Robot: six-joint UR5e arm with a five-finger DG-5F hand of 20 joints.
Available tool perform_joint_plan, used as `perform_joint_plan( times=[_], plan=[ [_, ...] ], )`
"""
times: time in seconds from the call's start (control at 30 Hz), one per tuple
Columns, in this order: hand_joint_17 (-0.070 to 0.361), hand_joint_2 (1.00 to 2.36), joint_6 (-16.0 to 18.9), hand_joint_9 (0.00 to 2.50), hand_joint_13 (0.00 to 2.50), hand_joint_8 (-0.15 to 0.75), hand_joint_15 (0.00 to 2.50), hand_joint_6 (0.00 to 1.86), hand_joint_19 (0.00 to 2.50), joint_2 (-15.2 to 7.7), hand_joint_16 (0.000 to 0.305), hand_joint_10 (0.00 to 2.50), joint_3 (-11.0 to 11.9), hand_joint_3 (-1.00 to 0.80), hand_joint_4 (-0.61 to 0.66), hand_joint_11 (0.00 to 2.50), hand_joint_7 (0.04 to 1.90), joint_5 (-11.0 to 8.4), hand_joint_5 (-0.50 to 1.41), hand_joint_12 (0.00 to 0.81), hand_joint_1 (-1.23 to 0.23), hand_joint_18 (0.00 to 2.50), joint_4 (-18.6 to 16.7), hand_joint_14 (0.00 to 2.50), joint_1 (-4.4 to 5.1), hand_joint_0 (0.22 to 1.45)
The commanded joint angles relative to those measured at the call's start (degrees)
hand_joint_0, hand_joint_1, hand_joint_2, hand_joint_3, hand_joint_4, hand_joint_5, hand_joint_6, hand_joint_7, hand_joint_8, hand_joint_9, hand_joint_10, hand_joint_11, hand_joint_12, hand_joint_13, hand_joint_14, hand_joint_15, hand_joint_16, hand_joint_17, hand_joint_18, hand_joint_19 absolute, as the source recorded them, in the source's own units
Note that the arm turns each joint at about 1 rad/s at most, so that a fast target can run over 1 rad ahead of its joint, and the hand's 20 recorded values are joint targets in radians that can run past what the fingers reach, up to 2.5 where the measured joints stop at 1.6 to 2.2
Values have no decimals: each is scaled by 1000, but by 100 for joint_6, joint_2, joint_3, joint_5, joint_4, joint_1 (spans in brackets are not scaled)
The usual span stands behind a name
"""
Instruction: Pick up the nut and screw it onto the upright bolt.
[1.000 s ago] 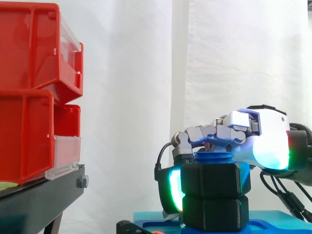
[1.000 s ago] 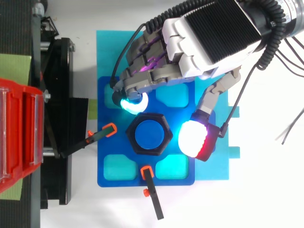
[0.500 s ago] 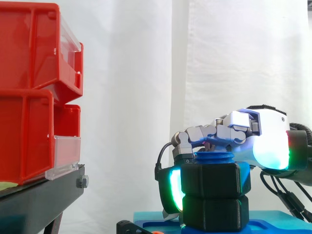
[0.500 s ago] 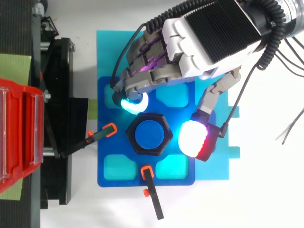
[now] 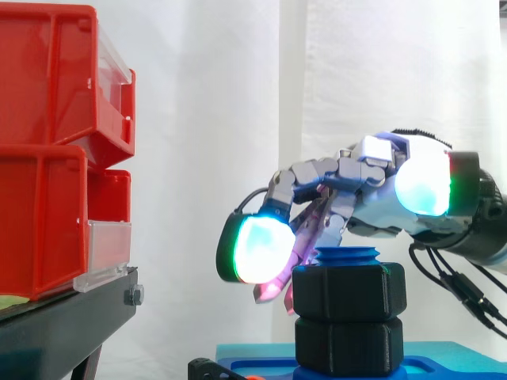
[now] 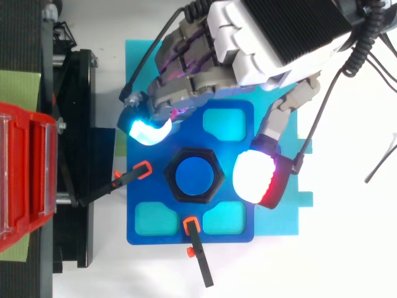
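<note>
Clamps with orange tips come first, one (image 6: 195,245) at the front edge of the blue plate (image 6: 155,194) and one (image 6: 129,176) at its left edge. Both tips point at the middle of the plate.

The upright bolt (image 6: 193,175) stands there, blue, with the black nut (image 5: 348,291) already threaded on it. Only the top of the bolt shows above the nut. Under the nut sits a second black hexagonal piece (image 5: 346,346); I cannot tell if it is another nut.

The hand (image 5: 380,198) hovers above and behind the nut. It is spread wide, holds nothing and does not touch the nut. The thumb pad (image 6: 259,180) hangs to the right of the nut, and the glowing fingertips (image 5: 257,249) hang to the left, at about the height of the bolt top.

I judge that picking up is done and the screwing step is in hand, with the hand now withdrawing from the nut. The next move probably calls for lifting the open hand further away from the nut.

The left clamp is near the fingertips and could catch them. The red bins (image 5: 47,158) on the black stand (image 5: 71,324) are well apart, before the white curtain (image 5: 238,95).
</note>
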State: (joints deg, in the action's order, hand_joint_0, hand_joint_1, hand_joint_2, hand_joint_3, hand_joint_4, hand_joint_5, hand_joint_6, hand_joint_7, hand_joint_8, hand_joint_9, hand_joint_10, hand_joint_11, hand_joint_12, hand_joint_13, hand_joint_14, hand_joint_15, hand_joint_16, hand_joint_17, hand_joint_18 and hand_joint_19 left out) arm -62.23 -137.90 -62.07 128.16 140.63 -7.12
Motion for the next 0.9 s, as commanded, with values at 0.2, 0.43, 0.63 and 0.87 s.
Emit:
perform_joint_plan(
  times=[0.2, 0.43, 0.63, 0.87],
  plan=[
    [124, 1000, -34, 1078, 845, 333, 37, 502, 329, 282, 55, 0, 37, -500, 257, 0, 700, 279, -126, 386, -219, 730, 78, 0, -158, 426],
    [123, 1000, -641, 1032, 803, 329, 28, 502, 321, 827, 55, 0, -464, -500, 261, 0, 697, -99, -133, 389, -235, 684, 632, 0, -219, 425],
    [124, 1000, -650, 1023, 797, 328, 25, 502, 320, 1635, 55, 0, -1563, -500, 264, 0, 707, -1057, -132, 390, -241, 677, 544, 0, -140, 427],
    [123, 1000, -606, 1019, 794, 332, 22, 502, 318, 2136, 55, 0, -2204, -500, 269, 0, 723, -1584, -124, 390, -248, 673, 447, 0, -131, 430]
  ],
)
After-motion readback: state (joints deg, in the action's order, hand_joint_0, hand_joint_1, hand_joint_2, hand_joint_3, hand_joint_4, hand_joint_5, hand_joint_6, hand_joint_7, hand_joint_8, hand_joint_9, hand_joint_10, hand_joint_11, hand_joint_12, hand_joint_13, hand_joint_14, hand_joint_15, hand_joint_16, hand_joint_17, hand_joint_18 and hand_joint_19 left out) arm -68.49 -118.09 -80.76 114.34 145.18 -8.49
